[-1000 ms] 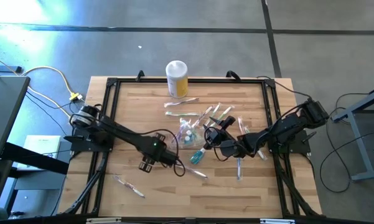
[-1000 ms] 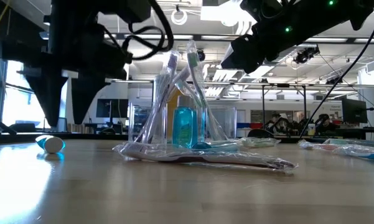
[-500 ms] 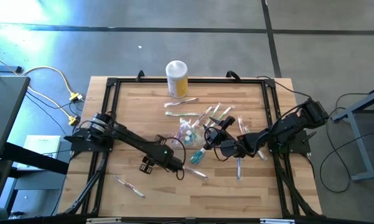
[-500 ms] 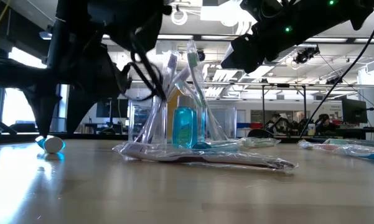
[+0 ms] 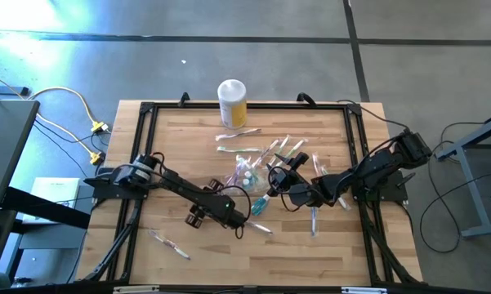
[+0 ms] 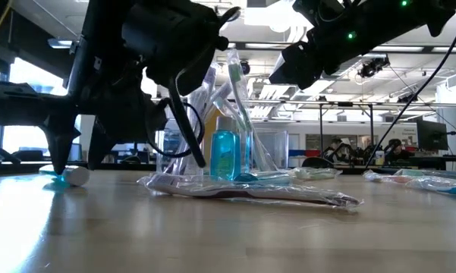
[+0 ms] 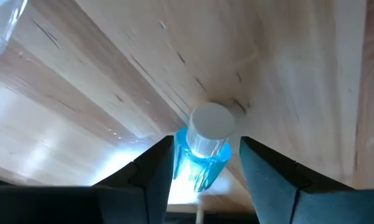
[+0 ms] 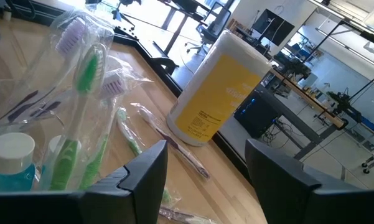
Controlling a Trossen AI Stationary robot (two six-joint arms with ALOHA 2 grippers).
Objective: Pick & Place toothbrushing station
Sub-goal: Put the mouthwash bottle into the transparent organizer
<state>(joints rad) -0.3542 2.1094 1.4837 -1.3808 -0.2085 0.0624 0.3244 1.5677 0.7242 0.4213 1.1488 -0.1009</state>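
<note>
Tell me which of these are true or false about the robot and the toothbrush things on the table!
1. The left gripper has a small blue bottle with a white cap between its open fingers. True.
2. The yellow jar is lying on its side. False: it stands upright near the far edge of the table.
3. The clear container holds toothbrushes standing up and a blue bottle. True.
4. The right gripper is squeezing a toothbrush. False: its fingers are open with nothing between them.
5. A wrapped toothbrush lies alone near the table's front left corner. True.
</note>
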